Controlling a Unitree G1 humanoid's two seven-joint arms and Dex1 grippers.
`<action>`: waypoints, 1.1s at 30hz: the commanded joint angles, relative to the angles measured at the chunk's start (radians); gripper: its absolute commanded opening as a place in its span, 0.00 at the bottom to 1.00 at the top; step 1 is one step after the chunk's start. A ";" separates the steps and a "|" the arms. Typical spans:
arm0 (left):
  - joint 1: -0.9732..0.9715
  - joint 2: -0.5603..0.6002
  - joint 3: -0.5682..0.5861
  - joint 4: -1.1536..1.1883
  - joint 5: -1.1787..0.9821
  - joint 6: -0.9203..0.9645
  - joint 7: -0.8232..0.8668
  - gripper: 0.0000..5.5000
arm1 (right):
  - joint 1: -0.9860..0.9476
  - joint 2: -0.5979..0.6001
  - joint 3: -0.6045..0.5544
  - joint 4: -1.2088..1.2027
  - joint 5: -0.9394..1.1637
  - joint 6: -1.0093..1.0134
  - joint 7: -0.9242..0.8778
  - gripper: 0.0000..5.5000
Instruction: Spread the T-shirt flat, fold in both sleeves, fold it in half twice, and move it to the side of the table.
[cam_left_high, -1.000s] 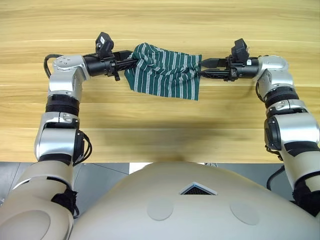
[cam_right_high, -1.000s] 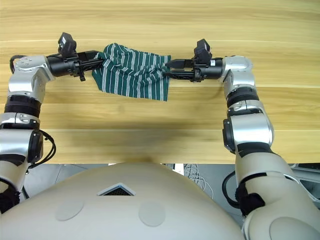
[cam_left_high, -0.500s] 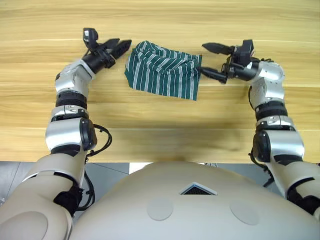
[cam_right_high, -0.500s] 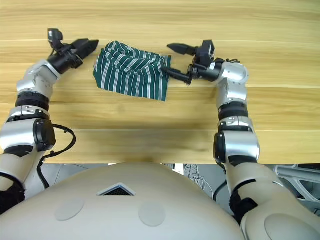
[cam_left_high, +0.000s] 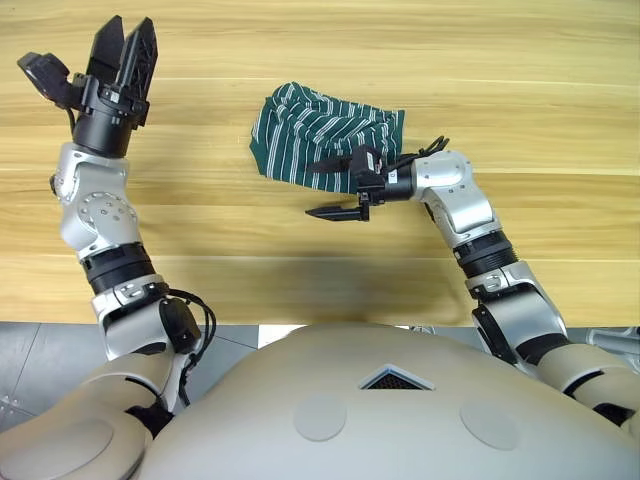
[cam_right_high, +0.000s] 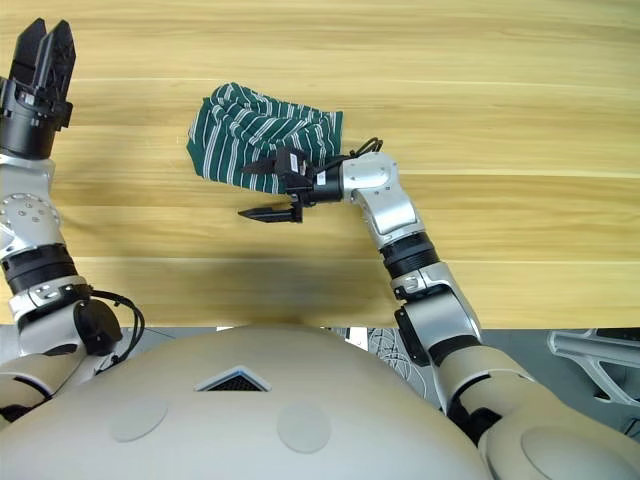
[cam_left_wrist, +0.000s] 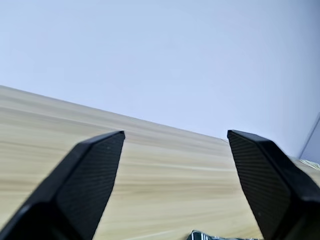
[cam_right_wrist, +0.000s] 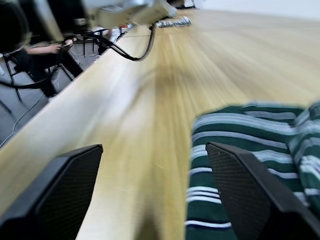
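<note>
The green T-shirt (cam_left_high: 325, 140) with white stripes lies bunched in a small folded bundle on the wooden table (cam_left_high: 480, 70), slightly left of centre. My right gripper (cam_left_high: 328, 188) hovers open at the bundle's near edge, pointing toward the left, with nothing between its fingers. One finger is over the cloth's edge, the other over bare wood. The right wrist view shows the striped cloth (cam_right_wrist: 250, 135) beside those open fingers (cam_right_wrist: 60, 195). My left gripper (cam_left_high: 125, 45) is raised at the far left, well away from the shirt. Its fingers (cam_left_wrist: 90, 185) stand apart and empty.
Bare wooden table surrounds the bundle on every side, with wide room to the right and at the back. The table's near edge (cam_left_high: 300, 324) runs just in front of my body.
Both grippers have let go of the shirt and opened. The left arm swung up and out to the far left. The right arm bent round to the bundle's near edge.
</note>
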 joint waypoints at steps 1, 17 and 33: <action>0.069 -0.072 -0.066 -0.135 0.031 -0.051 0.051 0.67 | -0.090 0.029 -0.001 0.160 -0.054 0.007 -0.080 0.70; 0.107 -0.098 -0.142 -0.222 -0.017 -0.037 0.074 0.67 | -0.305 0.051 -0.176 0.508 -0.010 -0.078 -0.037 0.70; 0.125 -0.113 -0.172 -0.199 -0.021 -0.052 0.046 0.67 | -0.499 0.048 -0.202 0.768 -0.142 -0.134 -0.275 0.70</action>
